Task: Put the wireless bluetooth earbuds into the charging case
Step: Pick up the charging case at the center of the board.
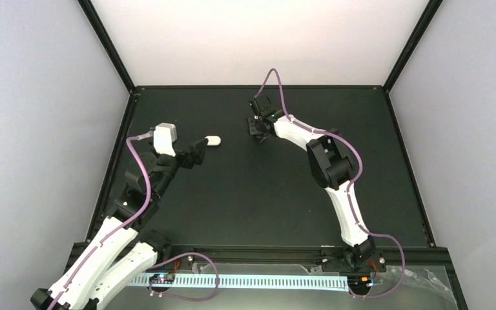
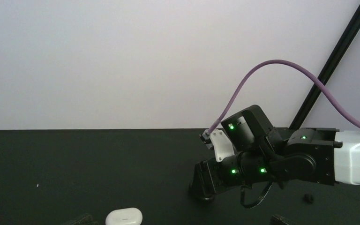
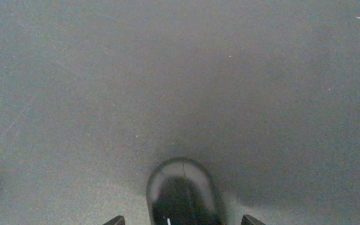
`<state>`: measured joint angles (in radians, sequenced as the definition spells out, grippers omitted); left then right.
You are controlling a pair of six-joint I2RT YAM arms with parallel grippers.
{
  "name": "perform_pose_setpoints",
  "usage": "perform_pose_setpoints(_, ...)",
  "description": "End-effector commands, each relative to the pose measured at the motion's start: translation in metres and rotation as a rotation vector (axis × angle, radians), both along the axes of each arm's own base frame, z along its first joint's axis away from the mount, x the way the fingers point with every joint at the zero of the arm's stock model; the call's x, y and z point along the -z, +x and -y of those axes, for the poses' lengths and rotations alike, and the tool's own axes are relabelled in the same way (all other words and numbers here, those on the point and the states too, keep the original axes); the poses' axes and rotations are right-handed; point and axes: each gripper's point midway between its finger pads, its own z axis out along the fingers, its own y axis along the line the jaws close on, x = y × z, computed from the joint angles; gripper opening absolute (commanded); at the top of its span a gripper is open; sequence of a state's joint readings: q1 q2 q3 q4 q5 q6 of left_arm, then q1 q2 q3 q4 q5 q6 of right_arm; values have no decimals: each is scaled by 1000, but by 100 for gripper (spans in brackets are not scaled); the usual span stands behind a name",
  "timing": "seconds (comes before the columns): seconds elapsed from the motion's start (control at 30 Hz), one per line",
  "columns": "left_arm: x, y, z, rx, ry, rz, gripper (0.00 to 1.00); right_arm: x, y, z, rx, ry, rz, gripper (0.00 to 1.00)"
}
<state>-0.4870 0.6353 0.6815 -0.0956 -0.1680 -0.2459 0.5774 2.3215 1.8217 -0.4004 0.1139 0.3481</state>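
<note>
Reaching over the black table [image 1: 245, 194] from the left, the left gripper [image 1: 201, 144] stood with its jaws spread wide and held nothing. The white pill-shaped case [image 1: 213, 140] lay flat on the table just beyond its fingertips, its lid down. Further right, the right gripper [image 1: 257, 129] pointed down at the table with its fingers apart on either side of a black oval case [image 3: 183, 187], a gap showing at each tip. The earbuds could not be made out in any view.
</note>
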Motion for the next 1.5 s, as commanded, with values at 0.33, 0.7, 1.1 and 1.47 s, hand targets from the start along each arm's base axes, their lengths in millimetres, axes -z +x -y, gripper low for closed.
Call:
perform_pose_setpoints(0.33, -7, 0, 6, 31, -11, 29, 99, 25, -3, 1, -47, -85, -82, 52)
perform_pose_setpoints(0.7, -11, -3, 3, 22, -15, 45, 99, 28, -18, 9, -47, -113, -90, 33)
perform_pose_setpoints(1.1, -9, -4, 8, 45, -28, 39, 99, -15, -141, 48, -50, 12, -62, 31)
perform_pose_setpoints(1.47, -5, -4, 17, 84, -26, 29, 99, 8, -265, 65, -225, -112, -179, 32)
